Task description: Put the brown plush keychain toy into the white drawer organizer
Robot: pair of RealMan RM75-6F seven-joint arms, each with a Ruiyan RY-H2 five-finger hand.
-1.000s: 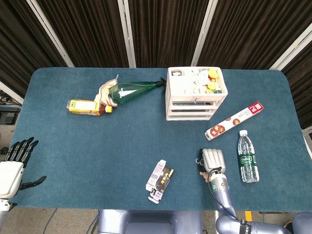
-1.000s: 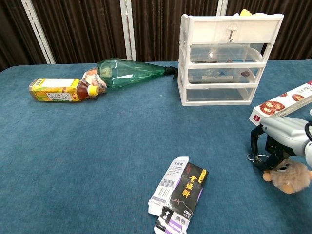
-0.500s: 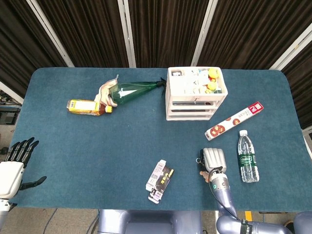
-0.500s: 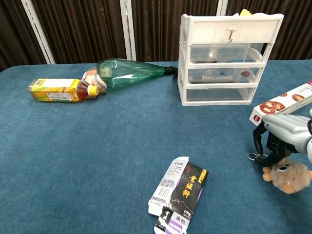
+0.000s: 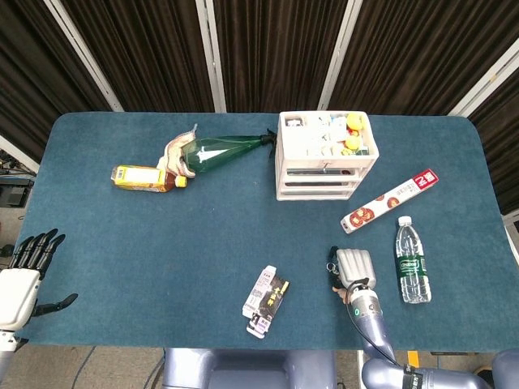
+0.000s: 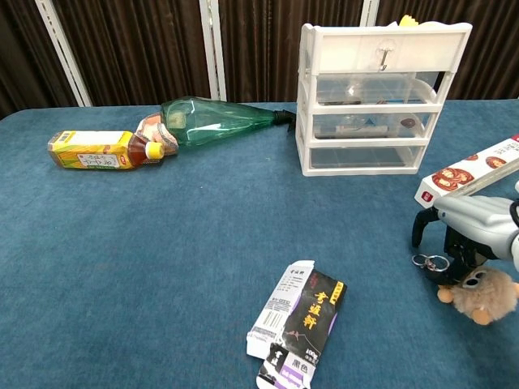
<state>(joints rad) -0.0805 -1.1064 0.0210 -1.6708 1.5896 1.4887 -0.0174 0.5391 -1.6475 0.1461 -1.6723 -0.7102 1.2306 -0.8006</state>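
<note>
My right hand arches over the plush toy, fingers touching but, I judge, not yet gripping; it lies well in front of the drawer organizer. Soft, light: I'd pinch the body.

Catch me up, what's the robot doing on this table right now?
The right hand is down over the brown plush keychain toy near the table's front right, fingers curled by its key ring; a firm grip isn't clear. The white drawer organizer stands further back, with the toy not yet in it. The left hand is held open over the table's front left corner.
</note>
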